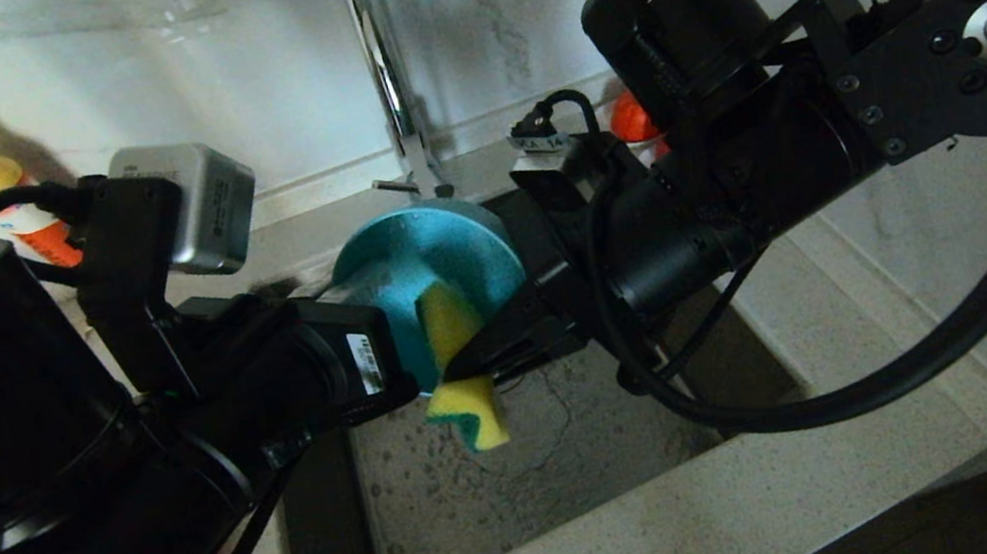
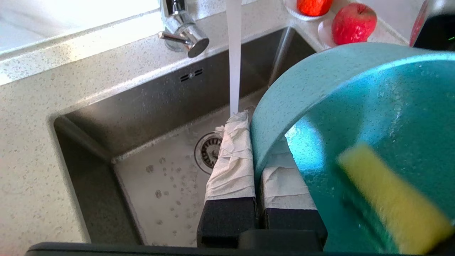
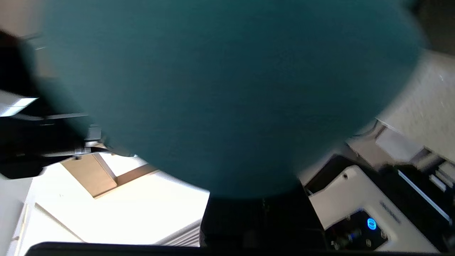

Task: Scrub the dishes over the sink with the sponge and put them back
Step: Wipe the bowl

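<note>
Teal bowl (image 1: 424, 259), wet, rigid, likely slippery: my left pincer (image 2: 256, 163) clamps its rim, my right pincer (image 1: 477, 356) squeezes the soft sponge (image 1: 458, 375).

It was a home kitchen: a deep steel sink (image 2: 149, 106) sat sunk into a speckled stone tabletop (image 2: 32, 142), its chrome tap (image 2: 181, 30) running, red apples (image 2: 353, 23) at the back edge, marble wall (image 1: 110, 60) behind.

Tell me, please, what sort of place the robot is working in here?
Most likely a home kitchen: a steel sink set in a speckled stone counter, a chrome tap running water, and apples beside it.
</note>
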